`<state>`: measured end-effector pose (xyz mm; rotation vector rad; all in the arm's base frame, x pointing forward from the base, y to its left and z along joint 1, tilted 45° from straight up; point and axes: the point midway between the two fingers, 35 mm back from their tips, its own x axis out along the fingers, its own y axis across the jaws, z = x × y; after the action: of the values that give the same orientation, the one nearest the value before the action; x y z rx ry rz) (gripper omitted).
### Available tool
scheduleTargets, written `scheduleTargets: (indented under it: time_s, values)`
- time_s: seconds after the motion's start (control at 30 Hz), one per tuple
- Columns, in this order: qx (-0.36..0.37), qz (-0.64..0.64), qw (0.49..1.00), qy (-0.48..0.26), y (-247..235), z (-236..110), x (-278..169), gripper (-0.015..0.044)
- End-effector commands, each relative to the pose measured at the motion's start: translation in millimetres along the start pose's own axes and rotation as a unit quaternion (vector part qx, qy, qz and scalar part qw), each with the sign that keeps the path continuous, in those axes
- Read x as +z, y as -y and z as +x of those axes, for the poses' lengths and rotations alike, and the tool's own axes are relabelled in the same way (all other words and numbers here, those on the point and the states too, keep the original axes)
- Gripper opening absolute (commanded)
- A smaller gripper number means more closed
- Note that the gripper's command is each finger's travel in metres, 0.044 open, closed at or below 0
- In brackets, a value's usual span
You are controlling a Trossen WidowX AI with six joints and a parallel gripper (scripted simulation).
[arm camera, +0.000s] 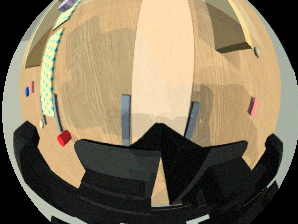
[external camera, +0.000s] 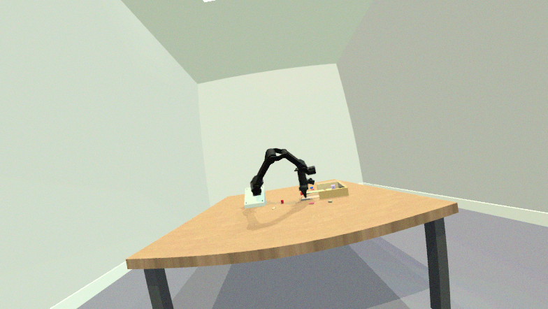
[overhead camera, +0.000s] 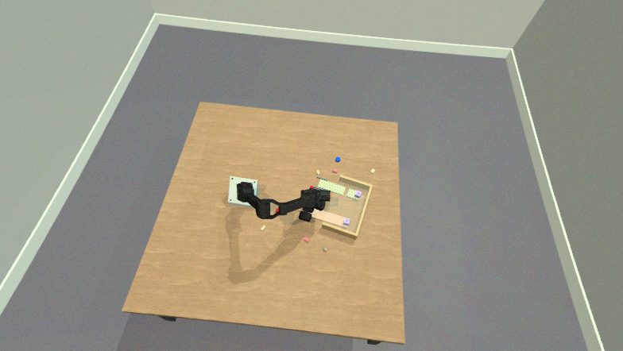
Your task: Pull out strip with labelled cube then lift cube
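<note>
A plain pink strip [overhead camera: 330, 217] [arm camera: 162, 50] lies in one piece, running out of the open side of the wooden tray [overhead camera: 365, 205] [external camera: 333, 192]. It carries a lilac cube [overhead camera: 346, 221] on its far end. A green dotted strip [overhead camera: 331, 187] [arm camera: 48, 72] lies beside it with a gap before its far piece, which bears a second lilac cube [overhead camera: 357, 193] [arm camera: 68, 4]. My gripper [overhead camera: 306, 216] [external camera: 303, 196] [arm camera: 158, 127] is shut, pointing down, with its tips at the near end of the pink strip. I cannot tell if they touch it.
Small loose bits lie around the tray: a blue disc [overhead camera: 337, 159], pink blocks [overhead camera: 334, 171] [overhead camera: 306, 239], tan blocks [overhead camera: 373, 171] [overhead camera: 262, 227], a grey one [overhead camera: 325, 248] and a red one [arm camera: 64, 137]. The arm's base plate [overhead camera: 233, 202] stands to the left.
</note>
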<state>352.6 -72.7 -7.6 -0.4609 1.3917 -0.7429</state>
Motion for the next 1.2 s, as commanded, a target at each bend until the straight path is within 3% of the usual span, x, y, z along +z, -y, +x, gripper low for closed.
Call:
scheduleTargets:
  time_s: [0.0,1.17]
  values:
    - [-0.002,-0.001,1.000,-0.006,0,3,-10,0.0000]
    - [-0.002,-0.002,1.000,-0.007,-2,4,-64,0.0000]
